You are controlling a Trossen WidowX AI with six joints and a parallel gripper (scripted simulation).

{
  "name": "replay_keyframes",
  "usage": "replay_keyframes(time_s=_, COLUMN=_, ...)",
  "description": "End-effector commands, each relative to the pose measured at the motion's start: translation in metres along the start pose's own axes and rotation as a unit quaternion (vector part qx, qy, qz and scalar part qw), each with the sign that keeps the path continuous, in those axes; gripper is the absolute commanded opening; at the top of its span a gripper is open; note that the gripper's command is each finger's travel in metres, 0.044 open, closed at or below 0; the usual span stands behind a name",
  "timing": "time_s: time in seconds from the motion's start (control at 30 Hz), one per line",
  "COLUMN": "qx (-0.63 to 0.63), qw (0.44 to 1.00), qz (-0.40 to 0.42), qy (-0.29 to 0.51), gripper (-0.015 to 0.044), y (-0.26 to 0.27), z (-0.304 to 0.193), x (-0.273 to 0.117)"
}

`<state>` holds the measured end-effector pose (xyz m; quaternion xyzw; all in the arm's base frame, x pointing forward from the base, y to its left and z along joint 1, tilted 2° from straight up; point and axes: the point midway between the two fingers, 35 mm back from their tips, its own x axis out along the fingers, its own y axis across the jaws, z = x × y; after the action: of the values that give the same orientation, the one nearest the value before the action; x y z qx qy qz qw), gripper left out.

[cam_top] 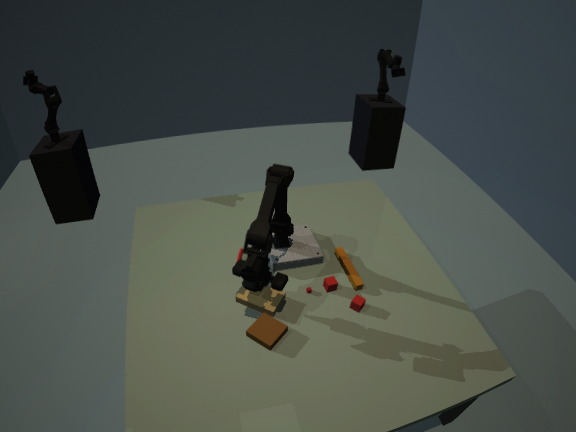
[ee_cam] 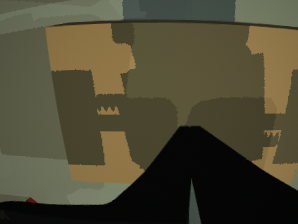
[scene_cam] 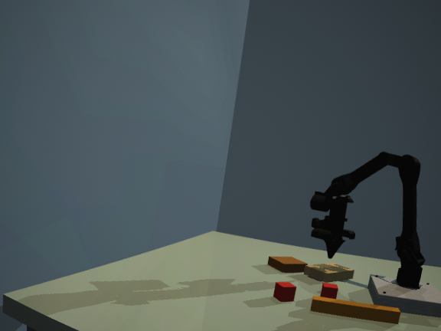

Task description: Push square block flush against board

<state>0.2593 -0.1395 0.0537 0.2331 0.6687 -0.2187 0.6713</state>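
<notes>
The board (cam_top: 272,303) (scene_cam: 325,273) (ee_cam: 75,45) is a flat tan rectangle lying on the table, partly covered by the arm's shadow. The square block (cam_top: 267,330) (scene_cam: 287,263) is orange-brown and lies flat beyond the board's long side, turned at an angle to it. One corner of the block points at that side, very close; whether they touch cannot be told. No whole side of the block lies along the board. My gripper (scene_cam: 330,256) (ee_cam: 188,135) is shut and empty, pointing down above the board and clear of it. In the top view the hand hides its fingertips and the board's back part.
Two red cubes (cam_top: 330,284) (cam_top: 357,303) (scene_cam: 329,290) (scene_cam: 285,292), a tiny red piece (cam_top: 309,290) and an orange bar (cam_top: 348,268) (scene_cam: 356,309) lie to the right in the top view. A red rod (cam_top: 239,255) shows behind the hand. The arm's base plate (cam_top: 307,247) (scene_cam: 383,296) stands behind the board.
</notes>
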Motion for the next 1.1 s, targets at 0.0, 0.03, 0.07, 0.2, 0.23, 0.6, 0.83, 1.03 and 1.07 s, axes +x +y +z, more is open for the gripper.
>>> replay_keyframes(time_s=0.0, qx=0.065, qw=0.998, qz=0.0, qy=-0.003, gripper=0.0, y=-0.01, z=-0.002, x=-0.001)
replay_keyframes(time_s=0.03, qx=0.082, qw=0.997, qz=0.0, qy=-0.003, gripper=0.0, y=-0.013, z=-0.003, x=-0.001)
replay_keyframes(time_s=0.07, qx=0.099, qw=0.995, qz=0.0, qy=-0.003, gripper=0.0, y=-0.016, z=-0.003, x=-0.001)
replay_keyframes(time_s=0.2, qx=0.168, qw=0.986, qz=-0.001, qy=-0.003, gripper=0.0, y=-0.026, z=-0.006, x=-0.001)
replay_keyframes(time_s=0.23, qx=0.185, qw=0.983, qz=-0.001, qy=-0.003, gripper=0.0, y=-0.029, z=-0.007, x=-0.001)
replay_keyframes(time_s=0.6, qx=0.367, qw=0.93, qz=-0.002, qy=-0.003, gripper=0.0, y=-0.056, z=-0.017, x=0.0)
replay_keyframes(time_s=0.83, qx=0.477, qw=0.879, qz=-0.003, qy=-0.003, gripper=0.0, y=-0.072, z=-0.025, x=0.0)
replay_keyframes(time_s=1.03, qx=0.565, qw=0.825, qz=-0.004, qy=-0.004, gripper=0.0, y=-0.085, z=-0.032, x=0.001)
replay_keyframes(time_s=1.07, qx=0.58, qw=0.815, qz=-0.004, qy=-0.004, gripper=0.0, y=-0.087, z=-0.033, x=0.001)
